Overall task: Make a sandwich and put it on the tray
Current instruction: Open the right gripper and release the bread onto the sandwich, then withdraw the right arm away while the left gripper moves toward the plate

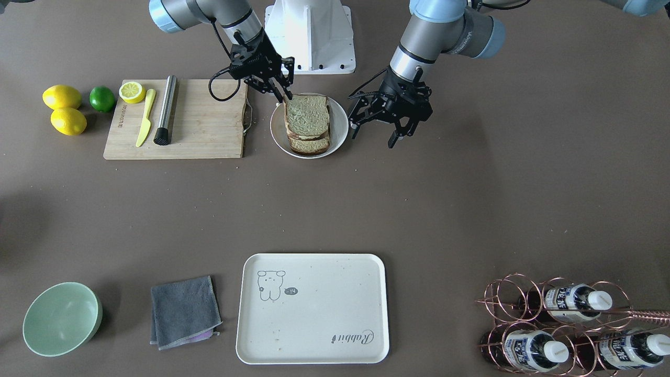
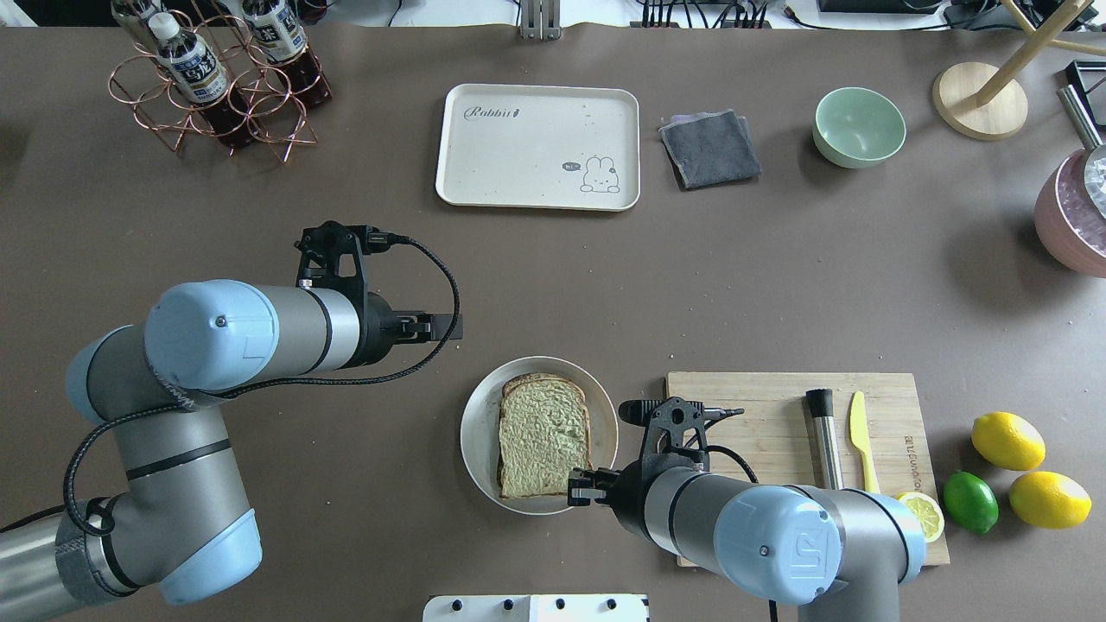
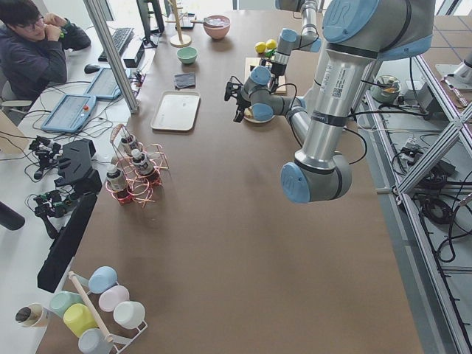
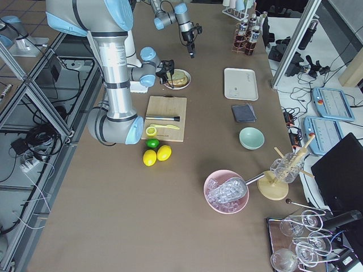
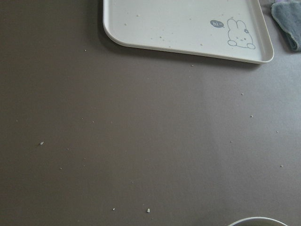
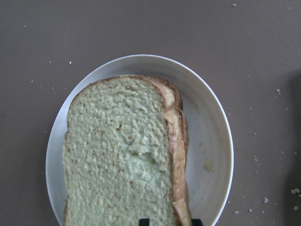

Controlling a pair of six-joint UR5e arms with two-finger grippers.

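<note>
The sandwich (image 1: 308, 118) lies on a round white plate (image 1: 340, 125) near the robot's base. Its top slice is pale green-tan, and the filling shows only as a thin edge in the right wrist view (image 6: 176, 141). My right gripper (image 1: 287, 97) is at the sandwich's near corner. Its fingers are close together on the edge of the bread (image 6: 117, 155). My left gripper (image 1: 372, 137) hangs open and empty beside the plate, on its other side. The cream-white tray (image 1: 314, 314) lies bare across the table and also shows in the left wrist view (image 5: 178, 23).
A wooden cutting board (image 1: 199, 125) with a lemon half, a yellow knife and a metal muddler lies beside the plate. Two lemons and a lime (image 1: 102, 98) lie past it. A green bowl (image 1: 62, 318), a grey cloth (image 1: 184, 311) and a bottle rack (image 1: 565, 324) flank the tray.
</note>
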